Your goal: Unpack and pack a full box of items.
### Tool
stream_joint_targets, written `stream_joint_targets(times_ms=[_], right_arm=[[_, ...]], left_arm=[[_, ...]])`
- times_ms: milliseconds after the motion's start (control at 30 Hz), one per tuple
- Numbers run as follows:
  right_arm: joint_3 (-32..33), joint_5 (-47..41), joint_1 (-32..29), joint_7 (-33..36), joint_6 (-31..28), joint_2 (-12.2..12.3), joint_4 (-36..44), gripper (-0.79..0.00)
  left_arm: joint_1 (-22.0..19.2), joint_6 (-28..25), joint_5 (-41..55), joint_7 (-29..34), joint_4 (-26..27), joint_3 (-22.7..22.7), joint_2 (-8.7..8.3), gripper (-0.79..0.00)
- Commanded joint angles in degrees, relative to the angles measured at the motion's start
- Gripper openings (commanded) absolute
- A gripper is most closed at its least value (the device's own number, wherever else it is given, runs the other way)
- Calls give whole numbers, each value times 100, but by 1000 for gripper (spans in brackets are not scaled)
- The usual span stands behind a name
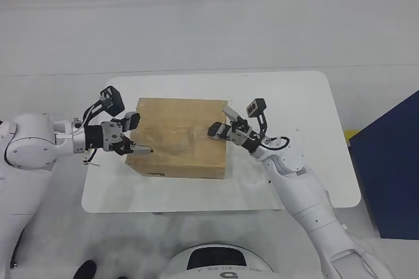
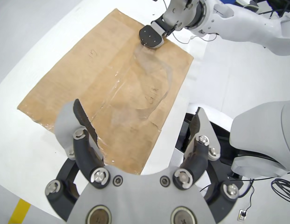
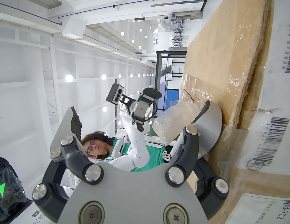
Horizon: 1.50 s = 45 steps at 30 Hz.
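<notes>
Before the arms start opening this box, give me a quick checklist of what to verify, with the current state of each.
1. Box fully supported on the table: ok.
2. Left tool open at the box edge: ok.
3. Right tool open, touching the box top: ok.
4. Clear tape off the seam: not ok.
5. Contents: cannot tell.

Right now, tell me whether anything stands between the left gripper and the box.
Nothing visible does. The left gripper sits open at the box's end, one of its fingers over the top edge. Clear tape lies along the closed flaps.
</notes>
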<state>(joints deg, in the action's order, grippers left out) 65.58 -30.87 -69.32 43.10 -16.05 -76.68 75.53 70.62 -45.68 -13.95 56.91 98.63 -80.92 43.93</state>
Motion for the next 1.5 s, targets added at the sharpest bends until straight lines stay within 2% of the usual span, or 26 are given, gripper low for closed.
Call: stream_joint_targets(times_ms=[0,100,267,567,633,700,733,767,800,833,1200,1333,1467], right_arm=[[0,0,0,0,0,0,0,0],[0,0,0,0,0,0,0,0],[0,0,0,0,0,0,0,0],[0,0,0,0,0,0,0,0],[0,0,0,0,0,0,0,0],[0,0,0,0,0,0,0,0],[0,0,0,0,0,0,0,0],[0,0,0,0,0,0,0,0],[0,0,0,0,0,0,0,0],[0,0,0,0,0,0,0,0],[0,0,0,0,0,0,0,0],[0,0,0,0,0,0,0,0],[0,0,0,0,0,0,0,0]], left_arm=[[-24,77,-444,-275,-40,92,27,0],[15,40,-885,-511,-33,283,56,0],[40,-110,-958,-567,-59,422,56,0],[-65,-70,-1319,-932,-161,782,115,0],[-111,-60,-1416,-959,-183,835,122,-58],[-132,-80,-1479,-989,-196,880,126,-397],[-139,-101,-1511,-993,-193,893,126,-493],[-143,-120,-1530,-1003,-193,897,124,-640],[-141,-144,-1552,-1000,-187,900,120,-754],[-135,-165,-1543,-1006,-186,900,117,-785],[-81,-411,-1409,-899,-187,781,39,-785],[45,-465,-1017,-878,-137,506,-33,-785],[206,-256,-535,-720,-130,42,-136,-785]])
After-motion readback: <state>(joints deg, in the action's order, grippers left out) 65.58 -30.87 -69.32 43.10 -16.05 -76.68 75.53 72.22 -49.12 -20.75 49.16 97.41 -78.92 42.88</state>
